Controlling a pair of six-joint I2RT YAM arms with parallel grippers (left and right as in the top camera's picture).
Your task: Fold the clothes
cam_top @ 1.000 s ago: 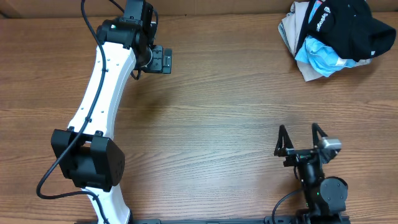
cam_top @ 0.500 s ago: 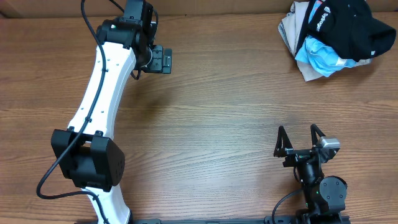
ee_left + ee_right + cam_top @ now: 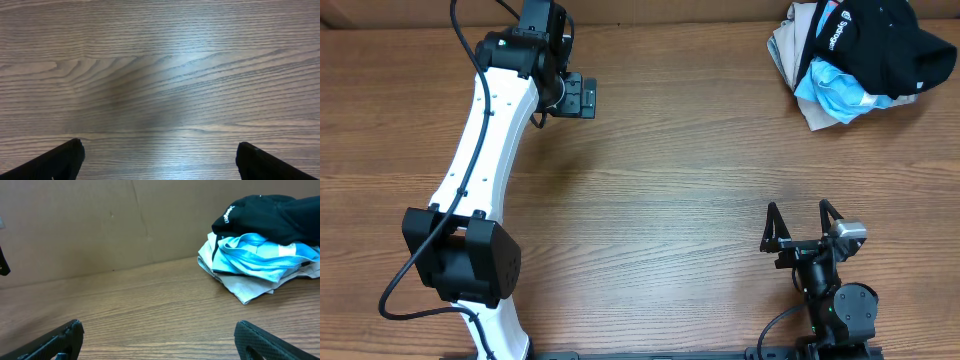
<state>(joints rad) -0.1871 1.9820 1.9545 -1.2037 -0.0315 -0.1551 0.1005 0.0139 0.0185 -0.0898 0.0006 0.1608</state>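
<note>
The black garment point(image 3: 880, 40) with small white lettering lies crumpled on top of a pile at the table's far right corner. It also shows in the right wrist view point(image 3: 270, 215), far ahead on the right. My left gripper point(image 3: 578, 97) is open and empty over bare wood at the far left; its fingers are wide apart in the left wrist view point(image 3: 159, 150). My right gripper point(image 3: 800, 215) is open and empty near the front edge, well short of the pile; its fingers are wide apart in the right wrist view point(image 3: 157, 327).
A light-blue garment point(image 3: 835, 90) and a beige garment point(image 3: 790, 50) lie under the black one, also in the right wrist view point(image 3: 255, 252). A brown cardboard wall point(image 3: 100, 225) stands behind the wooden table point(image 3: 670, 200).
</note>
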